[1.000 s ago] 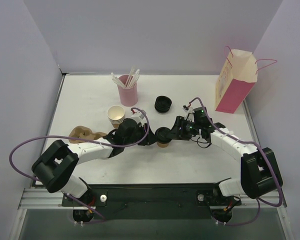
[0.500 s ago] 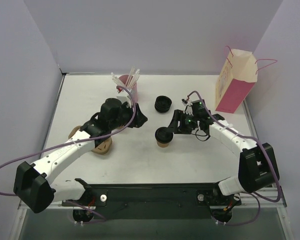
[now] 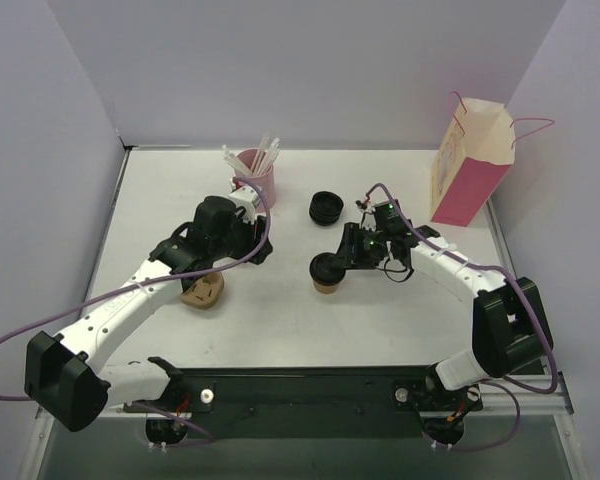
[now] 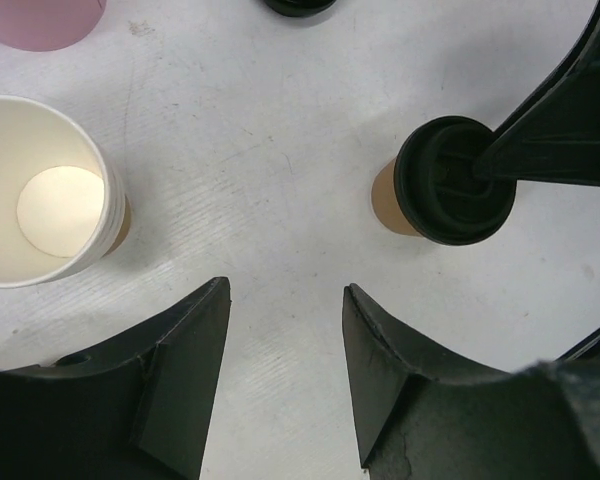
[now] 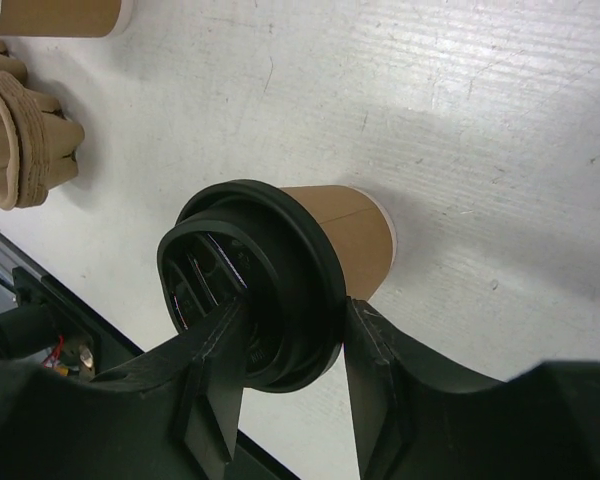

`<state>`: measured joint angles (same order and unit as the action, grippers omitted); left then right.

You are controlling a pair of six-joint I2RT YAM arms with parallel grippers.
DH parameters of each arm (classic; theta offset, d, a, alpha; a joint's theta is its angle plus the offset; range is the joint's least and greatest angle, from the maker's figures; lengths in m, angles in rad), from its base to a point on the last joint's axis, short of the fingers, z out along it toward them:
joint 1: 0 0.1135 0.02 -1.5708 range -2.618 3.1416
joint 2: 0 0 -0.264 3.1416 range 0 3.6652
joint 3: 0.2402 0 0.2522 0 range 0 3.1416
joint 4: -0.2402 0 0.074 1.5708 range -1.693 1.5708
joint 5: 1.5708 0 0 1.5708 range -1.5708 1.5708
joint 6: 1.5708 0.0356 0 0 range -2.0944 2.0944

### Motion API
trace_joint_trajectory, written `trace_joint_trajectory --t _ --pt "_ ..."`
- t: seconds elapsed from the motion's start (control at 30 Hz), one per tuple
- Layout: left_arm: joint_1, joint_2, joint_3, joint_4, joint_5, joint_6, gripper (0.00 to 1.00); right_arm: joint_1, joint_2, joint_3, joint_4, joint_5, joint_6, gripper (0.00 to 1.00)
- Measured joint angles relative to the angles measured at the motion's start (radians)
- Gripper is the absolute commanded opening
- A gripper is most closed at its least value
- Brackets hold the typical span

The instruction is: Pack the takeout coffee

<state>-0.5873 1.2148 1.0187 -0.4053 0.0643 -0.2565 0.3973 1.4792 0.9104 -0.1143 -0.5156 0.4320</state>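
Takeout coffee (image 3: 327,272): upright on tabletop (image 3: 280,320), centre, axis vertical.
Right fingers (image 5: 372,365): nearer arm; straddle the black lid (image 5: 265,260); whether they pinch it cannot be told.
Left fingers (image 4: 185,360): spread, empty, coffee well ahead.

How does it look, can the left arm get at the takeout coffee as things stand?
Probably not cleanly. Only table lies between the open left gripper and the takeout coffee, so the path looks free, but the right gripper is on the cup, its jaws at the lid.
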Motion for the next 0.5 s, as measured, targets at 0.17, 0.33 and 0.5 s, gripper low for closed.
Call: trace_joint_trajectory --t 0.17,0.33,0.5 --pt "0.0 -0.039 -0.013 -0.01 -0.031 0.023 0.59 -0.027 0.009 0.029 -0.002 0.052 0.001 0.34" --pt "0.0 -0.113 -0.023 -0.01 -0.087 0.038 0.59 -0.126 0.049 0.08 0.004 0.109 0.005 0.35" --pt "0.0 -0.163 -0.034 -0.006 -0.123 0.044 0.59 -0.249 0.159 0.174 0.035 0.1 0.026 0.36"
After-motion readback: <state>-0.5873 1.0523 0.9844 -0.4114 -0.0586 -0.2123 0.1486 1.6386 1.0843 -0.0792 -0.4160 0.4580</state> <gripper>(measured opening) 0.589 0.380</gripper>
